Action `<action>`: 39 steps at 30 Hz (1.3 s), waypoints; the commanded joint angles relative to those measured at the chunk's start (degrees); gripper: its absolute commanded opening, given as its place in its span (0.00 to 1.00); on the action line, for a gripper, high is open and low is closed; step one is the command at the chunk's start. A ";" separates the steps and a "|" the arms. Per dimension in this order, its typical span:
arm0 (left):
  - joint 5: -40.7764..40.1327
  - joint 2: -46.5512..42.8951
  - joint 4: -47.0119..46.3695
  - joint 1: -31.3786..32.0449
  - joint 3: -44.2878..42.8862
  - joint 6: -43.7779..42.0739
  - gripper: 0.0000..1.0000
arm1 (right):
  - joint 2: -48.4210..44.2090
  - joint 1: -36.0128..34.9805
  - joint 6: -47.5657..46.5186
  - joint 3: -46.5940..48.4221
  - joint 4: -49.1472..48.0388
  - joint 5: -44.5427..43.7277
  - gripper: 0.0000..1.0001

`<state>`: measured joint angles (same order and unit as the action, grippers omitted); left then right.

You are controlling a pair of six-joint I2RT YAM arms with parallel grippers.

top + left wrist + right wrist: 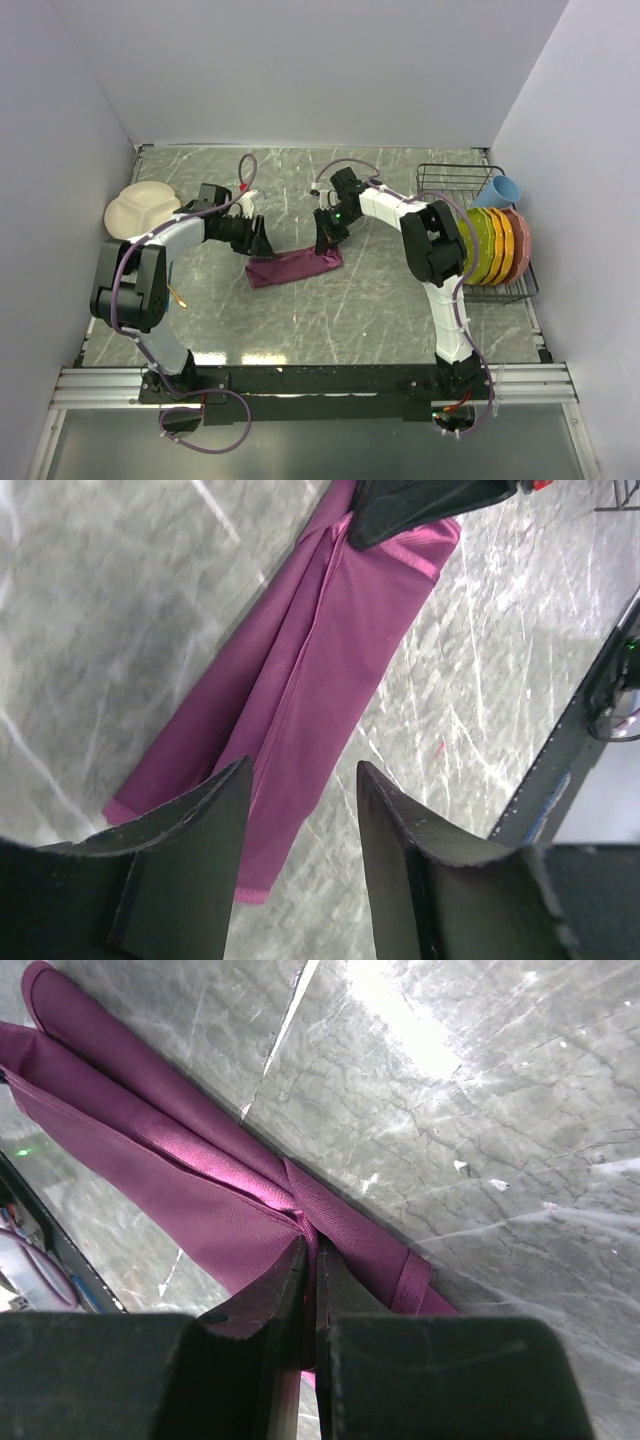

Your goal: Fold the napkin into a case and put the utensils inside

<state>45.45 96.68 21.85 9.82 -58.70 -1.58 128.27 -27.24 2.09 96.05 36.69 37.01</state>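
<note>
The maroon-purple napkin (293, 267) lies mid-table as a long narrow folded strip. My right gripper (325, 246) is shut on a fold at the strip's right end; in the right wrist view its jaws (312, 1250) pinch the cloth (180, 1190) tight. My left gripper (262, 241) is open and empty just above the strip's left end; in the left wrist view (300, 780) the cloth (300, 670) runs away between its fingers. A thin gold-orange spoon (178, 296) lies by the left arm. The blue fork is partly in view beside it.
A cream divided plate (140, 208) sits at the far left. A wire dish rack (520, 280) at the right holds several coloured plates (495, 245) and a blue cup (500, 188). White walls stand around the table.
</note>
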 commanded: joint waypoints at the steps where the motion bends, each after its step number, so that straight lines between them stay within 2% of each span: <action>1: 0.77 0.70 -0.92 1.51 -3.97 -2.90 0.49 | -0.74 0.79 2.56 -0.16 -1.44 -0.45 0.00; 3: 6.02 0.44 -2.06 1.60 -3.80 -0.28 0.45 | -0.30 0.79 3.10 0.01 -1.27 -0.63 0.00; 7: 12.46 -0.09 -8.73 3.26 -0.55 6.94 0.20 | 0.49 1.05 3.80 0.89 -0.74 -1.07 0.00; 9: 13.78 0.17 -11.20 4.23 1.47 9.13 0.15 | 0.93 1.14 3.89 1.16 -0.39 -1.07 0.00; 10: 14.57 0.52 -12.78 4.59 2.35 12.97 0.13 | 1.19 1.14 4.24 1.24 -0.39 -1.15 0.00; 11: 15.36 1.83 -16.45 4.59 3.93 15.36 0.12 | 1.46 1.32 4.33 1.42 -0.04 -1.07 0.00; 13: 15.63 3.50 -18.06 4.59 4.64 19.75 0.11 | 1.63 1.40 4.68 1.51 0.14 -1.07 0.00; 19: 13.35 11.76 -24.91 3.45 4.65 26.36 0.09 | 1.55 1.67 4.77 1.07 0.05 -0.45 0.00; 23: 12.47 19.40 -23.00 1.87 2.80 25.76 0.09 | 0.15 1.67 3.37 1.86 1.28 1.56 0.00; 24: 12.73 20.20 -22.03 1.86 2.54 24.62 0.08 | -0.90 1.76 3.01 2.38 1.89 2.09 0.04; 25: 13.17 20.91 -22.02 1.52 2.53 24.44 0.07 | -1.78 1.76 2.58 3.08 3.20 3.05 0.12; 27: 13.17 21.70 -22.02 1.34 2.71 24.26 0.07 | -5.02 2.02 2.40 3.35 4.00 3.94 0.20; 28: 13.26 21.88 -20.54 1.25 2.71 24.00 0.06 | -6.26 2.46 2.83 2.83 4.01 5.25 0.33; 32: 13.26 22.41 -19.56 1.16 1.92 23.56 0.05 | -11.98 2.37 4.15 -0.07 2.17 8.59 0.55; 36: 13.26 23.20 -18.33 1.16 1.13 23.03 0.05 | -14.10 0.18 8.27 -2.71 -0.12 12.20 0.58; 39: 13.26 23.37 -17.37 1.07 0.95 22.16 0.05 | -14.10 -2.72 12.13 -5.17 -3.89 15.27 0.52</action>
<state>63.55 118.08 2.74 11.18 -57.01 23.66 115.66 -26.04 8.75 93.95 36.88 46.30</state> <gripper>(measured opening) 0.056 0.545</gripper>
